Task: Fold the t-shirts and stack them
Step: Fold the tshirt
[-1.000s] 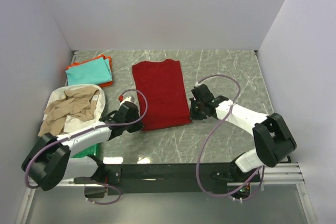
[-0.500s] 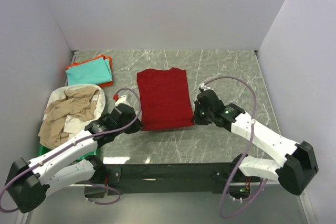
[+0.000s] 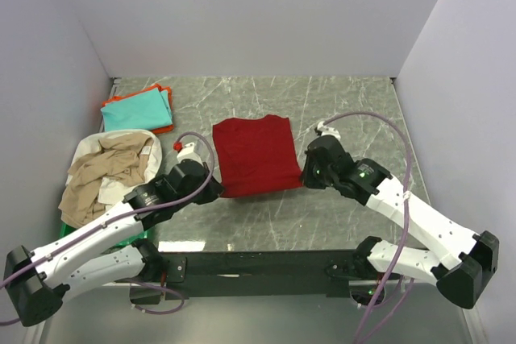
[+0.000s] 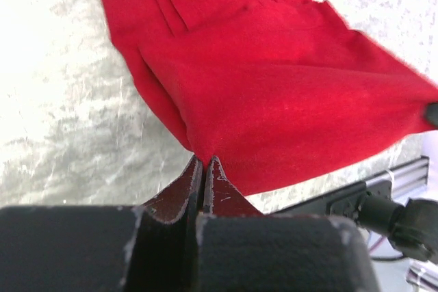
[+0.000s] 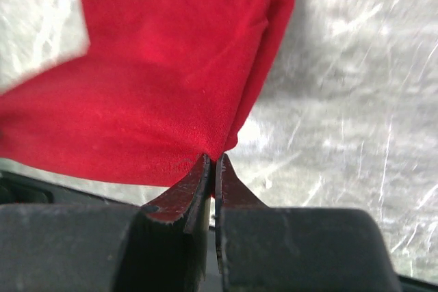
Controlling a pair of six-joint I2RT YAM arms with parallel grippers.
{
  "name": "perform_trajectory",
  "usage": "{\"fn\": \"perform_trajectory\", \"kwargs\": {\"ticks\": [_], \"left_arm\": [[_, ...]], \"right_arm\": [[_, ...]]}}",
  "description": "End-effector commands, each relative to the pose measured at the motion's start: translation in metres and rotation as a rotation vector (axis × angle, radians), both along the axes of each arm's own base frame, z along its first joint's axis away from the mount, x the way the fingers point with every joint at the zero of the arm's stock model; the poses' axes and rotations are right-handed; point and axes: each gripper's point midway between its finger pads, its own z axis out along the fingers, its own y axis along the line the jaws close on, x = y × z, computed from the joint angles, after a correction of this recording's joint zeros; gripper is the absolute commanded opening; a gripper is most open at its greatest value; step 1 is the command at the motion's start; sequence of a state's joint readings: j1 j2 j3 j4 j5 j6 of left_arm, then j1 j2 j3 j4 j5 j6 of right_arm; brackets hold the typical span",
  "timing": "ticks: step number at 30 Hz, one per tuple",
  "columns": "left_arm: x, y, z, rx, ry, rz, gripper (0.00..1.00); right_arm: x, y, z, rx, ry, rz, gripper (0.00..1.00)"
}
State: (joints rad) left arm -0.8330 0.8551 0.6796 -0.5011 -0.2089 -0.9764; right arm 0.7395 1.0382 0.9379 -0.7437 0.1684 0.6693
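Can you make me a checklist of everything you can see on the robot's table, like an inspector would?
Surface: grey marbled table, flat.
Job's things: dark red t-shirt in the middle, its near edge lifted; teal t-shirt folded on an orange t-shirt at the far left; beige t-shirt crumpled on white cloth.
Clutter: green tray, only a sliver showing under the heap.
Grippers: left gripper shut on the dark red t-shirt's near left corner; right gripper shut on its near right corner.
Cables: a purple cable loops off each arm.
Surroundings: plain pale walls; black rail in front.
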Motion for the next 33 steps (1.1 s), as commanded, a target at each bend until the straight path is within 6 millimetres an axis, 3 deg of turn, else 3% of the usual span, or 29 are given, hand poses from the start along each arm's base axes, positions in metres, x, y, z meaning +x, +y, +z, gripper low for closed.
{"fn": "perform_trajectory", "kwargs": {"ticks": [1, 5, 10, 15, 26, 33], "left_arm": [[0.023, -0.005, 0.032, -0.022, -0.117, 0.039, 0.0], [0.039, -0.009, 0.049, -0.029, -0.183, 0.047, 0.0], [0.057, -0.017, 0.05, -0.061, -0.193, 0.023, 0.0], [0.084, -0.003, 0.049, -0.081, -0.216, 0.054, 0.0], [0.137, 0.009, 0.023, -0.096, -0.166, 0.043, 0.0], [0.174, 0.023, 0.002, -0.118, -0.128, 0.069, 0.0]], "right_arm": [[0.03, -0.011, 0.033, -0.006, -0.106, -0.07, 0.0], [0.051, -0.014, 0.042, -0.011, -0.129, -0.086, 0.0], [0.081, -0.014, 0.047, -0.032, -0.14, -0.099, 0.0], [0.117, -0.013, 0.046, -0.043, -0.132, -0.113, 0.0], [0.184, -0.004, 0.042, -0.08, -0.112, -0.123, 0.0], [0.23, 0.0, 0.017, -0.141, -0.06, -0.127, 0.0]]}}
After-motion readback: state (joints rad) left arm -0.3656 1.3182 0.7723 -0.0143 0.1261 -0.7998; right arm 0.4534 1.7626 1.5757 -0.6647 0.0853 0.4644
